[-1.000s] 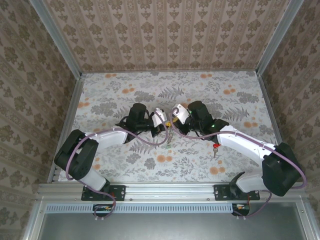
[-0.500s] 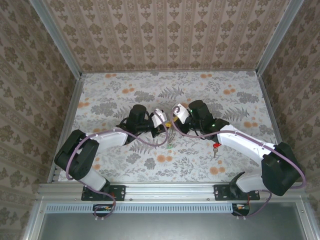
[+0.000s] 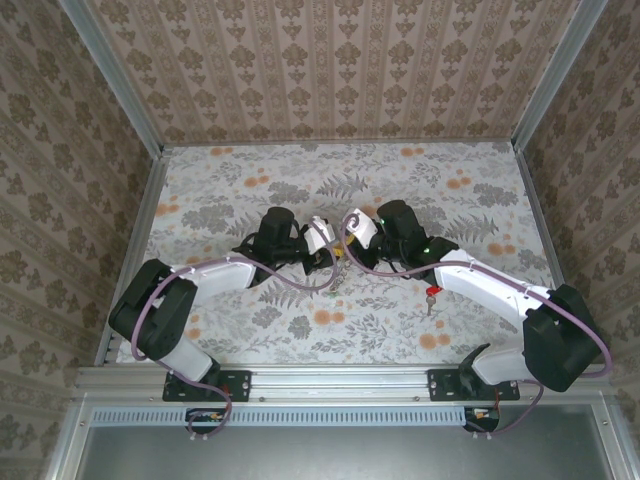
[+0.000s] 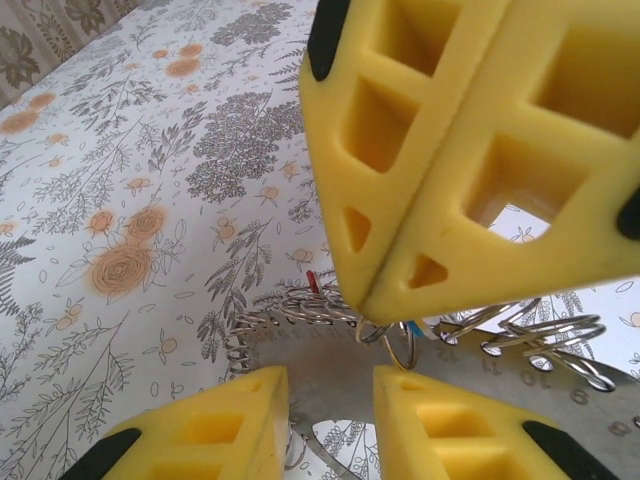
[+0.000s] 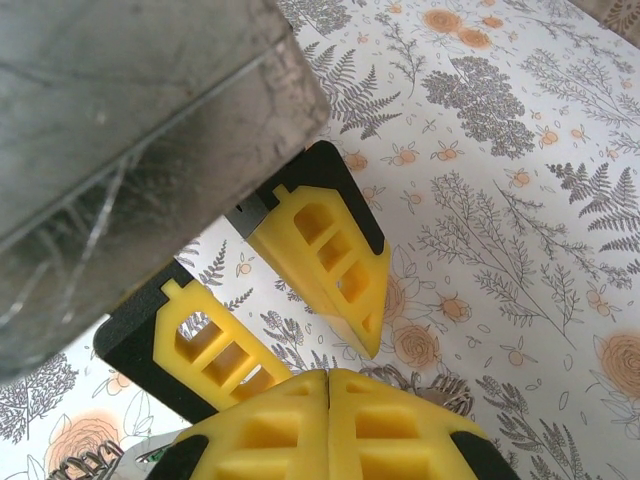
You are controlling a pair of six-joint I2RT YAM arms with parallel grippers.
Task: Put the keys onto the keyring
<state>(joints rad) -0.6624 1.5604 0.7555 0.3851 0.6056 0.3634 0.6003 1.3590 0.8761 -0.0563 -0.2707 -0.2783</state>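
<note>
R hand [image 5: 328,385]: yellow pads pressed flat together, no gap along the seam. Tip sits right on the wire coils of the keyring [image 4: 300,312]; whether a strand is nipped between the pads: can't tell. Small wire loop [image 4: 400,350] hangs just under that tip. Slivers of colour at the coil next to the tip: red one [image 4: 312,283] on one side, blue one [image 4: 415,328] on the other, prob. key heads, too hidden to confirm.

L hand [image 4: 330,390]: fingers apart, small gap. Keyring coils and a flat grey metal piece w/ stamped digits [image 4: 470,365] lie in and just beyond that gap; pads not closed on either. Its tips point at the R hand, nearly touching it.

Top view: the two hands meet tip to tip mid-surface, keyring betw. and just below them. Red key [image 3: 431,293] lies on the floral surface [image 3: 230,190], well to the right of the R hand, beside its forearm.
</note>
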